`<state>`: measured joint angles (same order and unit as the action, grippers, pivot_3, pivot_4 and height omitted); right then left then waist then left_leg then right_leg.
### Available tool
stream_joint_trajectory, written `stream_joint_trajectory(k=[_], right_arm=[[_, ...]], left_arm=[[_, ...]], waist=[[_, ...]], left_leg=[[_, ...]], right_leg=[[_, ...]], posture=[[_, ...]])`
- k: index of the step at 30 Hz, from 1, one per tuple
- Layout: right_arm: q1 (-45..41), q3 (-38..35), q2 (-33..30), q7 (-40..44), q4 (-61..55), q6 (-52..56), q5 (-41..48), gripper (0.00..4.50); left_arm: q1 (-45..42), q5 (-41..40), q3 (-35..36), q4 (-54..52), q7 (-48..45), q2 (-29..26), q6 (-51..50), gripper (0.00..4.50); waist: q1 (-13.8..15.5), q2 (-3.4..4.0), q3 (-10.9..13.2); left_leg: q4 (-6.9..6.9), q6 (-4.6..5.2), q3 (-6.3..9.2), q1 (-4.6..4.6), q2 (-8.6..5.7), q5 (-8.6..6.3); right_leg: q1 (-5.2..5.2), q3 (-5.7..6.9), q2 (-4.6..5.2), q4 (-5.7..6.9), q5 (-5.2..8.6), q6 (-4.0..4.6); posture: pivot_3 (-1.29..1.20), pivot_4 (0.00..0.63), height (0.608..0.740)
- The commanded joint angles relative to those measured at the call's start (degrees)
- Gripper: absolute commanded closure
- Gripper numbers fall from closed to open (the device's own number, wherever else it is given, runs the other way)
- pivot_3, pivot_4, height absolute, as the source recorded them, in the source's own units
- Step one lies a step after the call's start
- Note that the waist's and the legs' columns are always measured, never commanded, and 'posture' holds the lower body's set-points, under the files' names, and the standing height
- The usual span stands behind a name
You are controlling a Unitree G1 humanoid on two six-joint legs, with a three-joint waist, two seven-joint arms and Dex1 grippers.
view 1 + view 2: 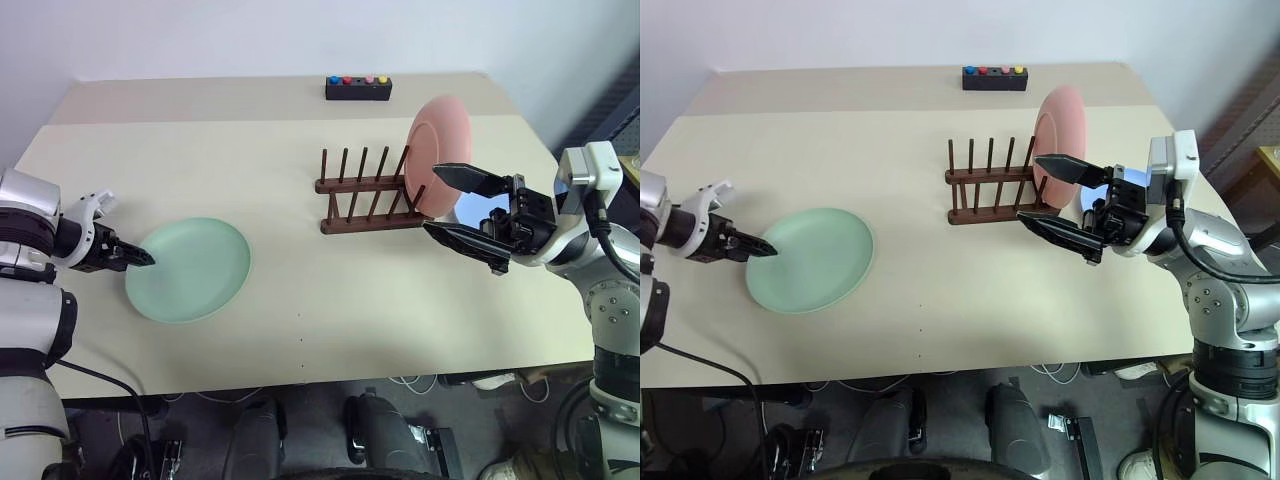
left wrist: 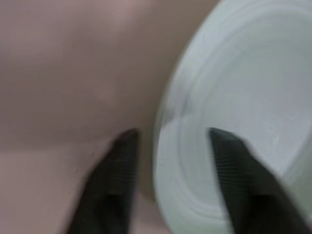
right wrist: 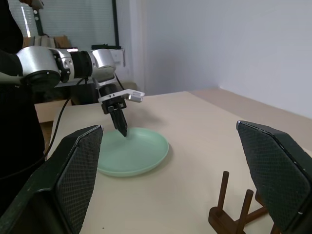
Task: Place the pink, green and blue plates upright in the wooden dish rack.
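Left gripper [image 1: 143, 259] at near rim of green plate [image 1: 190, 269], fingers straddling rim, one inside, one outside; whether already pinching, cannot tell. Right gripper [image 1: 452, 203] spread wide, hovering empty just beside pink plate [image 1: 438, 140]. Pink plate upright in end slot of wooden dish rack [image 1: 369, 189]. Green plate flat on table [image 1: 300, 320], well apart from rack. Risk: shallow rim bite, plate likely slips or tilts on lift; swing toward rack could knock pink plate.
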<state>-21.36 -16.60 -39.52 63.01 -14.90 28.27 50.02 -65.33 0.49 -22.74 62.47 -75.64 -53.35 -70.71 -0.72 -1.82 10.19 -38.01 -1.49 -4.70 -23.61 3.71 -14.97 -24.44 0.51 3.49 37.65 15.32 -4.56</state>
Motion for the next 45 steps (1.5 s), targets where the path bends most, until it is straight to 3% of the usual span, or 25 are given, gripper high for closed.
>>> stream_joint_trajectory(k=[1, 12, 17, 28, 35, 40, 45], right_arm=[[-1.06, -1.06, -0.85, 0.09, -0.51, -1.02, 0.03, 0.00], [-0.99, -1.46, -1.03, 0.20, -0.25, -1.23, -0.08, 0.00], [-0.70, -1.40, -0.99, 0.20, -0.19, -1.52, -0.30, 0.00], [-1.50, -0.75, -1.18, 0.35, 0.44, -2.21, -0.95, 0.00], [-3.17, 0.99, -1.15, 0.64, 1.44, -3.97, -4.43, 0.00], [-3.59, 2.80, -0.22, -0.67, 2.42, -7.50, -9.19, 0.00], [-3.06, 3.59, 1.08, -1.73, 2.13, -9.49, -10.43, 0.00]], left_arm=[[-0.40, -0.27, 1.77, -0.95, 0.29, -0.49, -0.53, 4.35], [0.29, -1.47, 5.27, -2.28, 1.25, -0.53, 1.72, 4.43], [3.16, -3.28, 8.12, -7.63, 1.01, -1.73, 3.68, 4.43], [16.69, -19.63, 35.36, -30.57, 9.09, -1.33, 6.03, 4.43], [21.55, -27.42, 50.02, -39.81, 19.28, 5.07, 9.74, 4.43], [20.52, -34.73, 60.97, -45.04, 29.61, 13.45, 10.86, 4.43], [20.79, -41.74, 65.51, -53.71, 39.01, 24.18, 14.75, 4.43]], waist=[[0.02, 0.02, -0.02], [0.08, 0.00, -0.04], [0.06, 0.00, -0.04], [-0.02, -0.02, -0.03], [0.02, -0.02, -0.03], [0.04, -0.06, -0.04], [0.18, -0.06, -0.05]], left_leg=[[0.00, 0.00, 0.00, 0.00, 0.00, 0.00], [-0.05, 0.00, 0.00, 0.02, -0.03, 0.00], [-0.05, 0.00, 0.00, 0.02, -0.02, 0.00], [-0.10, -0.01, -0.01, 0.04, -0.01, 0.00], [-0.13, -0.01, -0.02, 0.06, -0.01, 0.00], [-0.16, -0.01, -0.02, 0.05, -0.02, 0.01], [-0.17, -0.02, -0.01, 0.06, -0.02, 0.01]], right_leg=[[0.00, 0.00, 0.00, 0.01, 0.00, 0.00], [0.00, 0.00, 0.04, 0.11, 0.00, 0.00], [0.00, 0.00, 0.04, 0.12, 0.00, 0.00], [-0.02, -0.01, 0.08, 0.25, 0.00, 0.00], [-0.02, -0.01, 0.07, 0.28, 0.00, -0.01], [-0.01, -0.01, 0.08, 0.30, 0.00, -0.01], [-0.01, -0.01, 0.09, 0.32, -0.01, -0.01]], posture=[[0.00, 0.150, 0.740], [0.00, 0.150, 0.740], [0.00, 0.150, 0.740], [0.00, 0.150, 0.740], [0.00, 0.150, 0.740], [0.00, 0.150, 0.740], [0.00, 0.150, 0.740]])
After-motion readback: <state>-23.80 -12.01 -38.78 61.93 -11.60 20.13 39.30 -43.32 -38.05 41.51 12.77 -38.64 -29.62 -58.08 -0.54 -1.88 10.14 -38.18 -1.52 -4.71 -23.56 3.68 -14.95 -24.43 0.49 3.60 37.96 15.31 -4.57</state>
